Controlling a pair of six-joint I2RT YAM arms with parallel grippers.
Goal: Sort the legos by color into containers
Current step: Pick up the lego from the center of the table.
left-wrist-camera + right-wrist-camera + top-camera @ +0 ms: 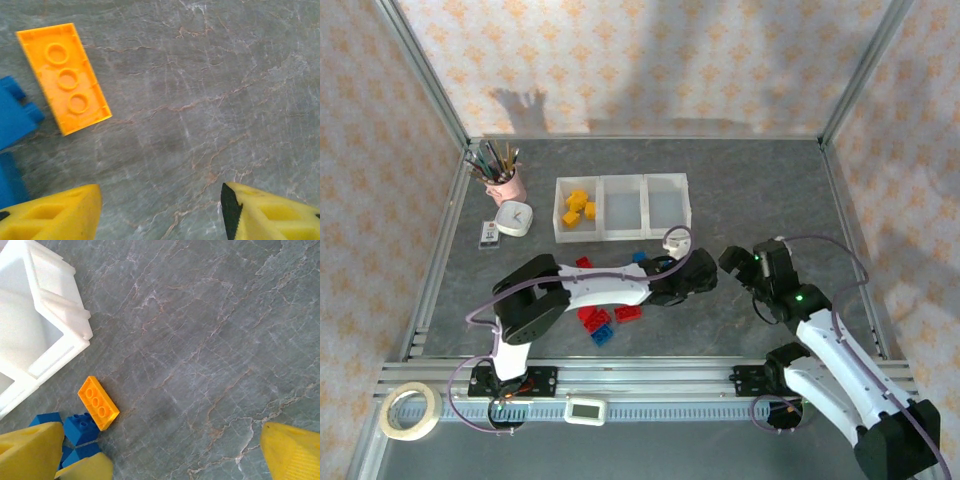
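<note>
My left gripper [160, 212] hangs open over bare table, nothing between its yellow fingers [55, 215]. An orange lego [64, 77] lies flat up and to the left of it, with blue legos [15, 117] beside that. My right gripper [160, 455] is open wide and empty. The same orange lego [98, 403] and blue legos [80, 427] lie at its lower left, near a corner of the containers [35, 325]. From above, the left gripper [705, 275] and right gripper [732, 262] nearly meet in front of the containers [620, 232]. Yellow legos [577, 208] fill the left bin. Red legos [595, 318] and a blue lego [602, 335] lie under the left arm.
A pink cup of pens [503, 180], a small white box [513, 218] and a small remote-like device [489, 235] stand at the back left. A tape roll [410, 410] sits on the front rail. Metal frame posts edge the table.
</note>
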